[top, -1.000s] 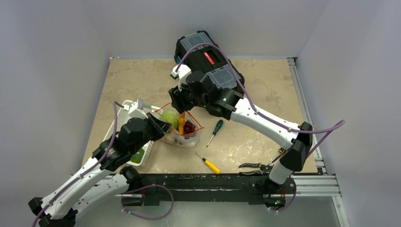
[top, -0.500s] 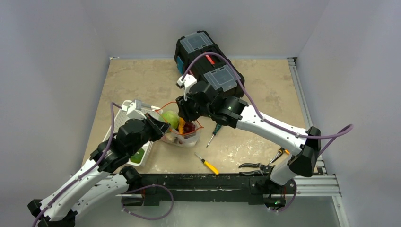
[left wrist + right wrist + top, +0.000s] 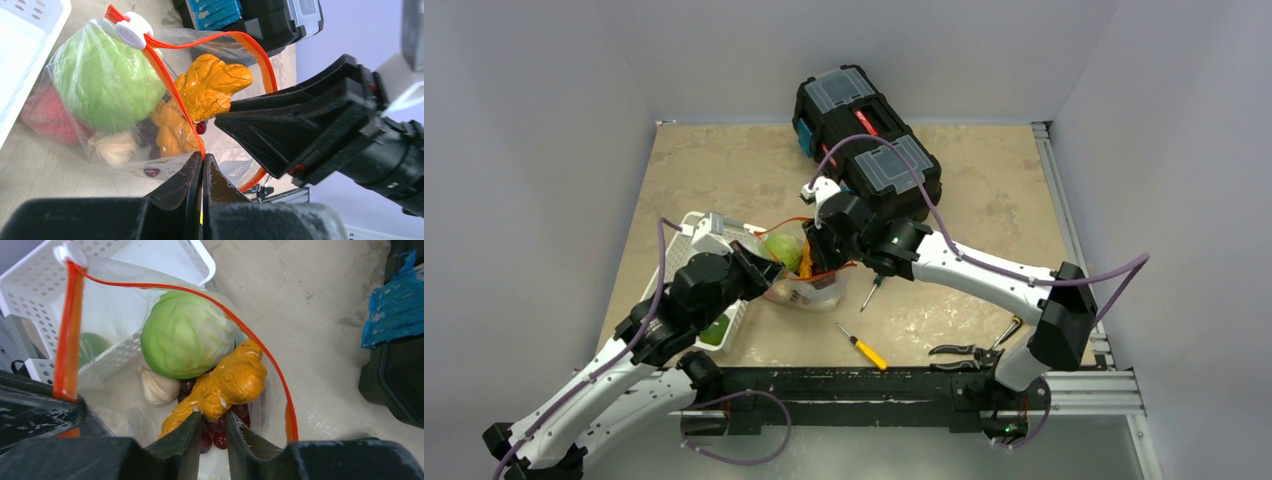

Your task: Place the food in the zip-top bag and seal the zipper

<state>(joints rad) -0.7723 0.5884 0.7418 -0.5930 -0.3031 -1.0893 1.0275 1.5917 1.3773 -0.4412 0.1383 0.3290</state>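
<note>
My left gripper [image 3: 202, 167] is clamped on the orange zipper [image 3: 167, 82] of the bag [image 3: 150, 167], holding the mouth open. My right gripper [image 3: 210, 432], fingers narrowly apart, hangs at the mouth over the ginger root and cabbage [image 3: 185, 342]. The bag sits toward the left edge of the table [image 3: 724, 160], against the basket [image 3: 150, 255].

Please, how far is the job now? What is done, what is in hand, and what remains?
Done: cabbage, garlic bulb, grapes and orange ginger root are inside the zip-top bag. In hand: left fingers pinch the zipper strip, holding the mouth open; right fingers are at the ginger root, grip unclear. Left: a green fruit sits in the white basket, and the zipper is unsealed.
</note>
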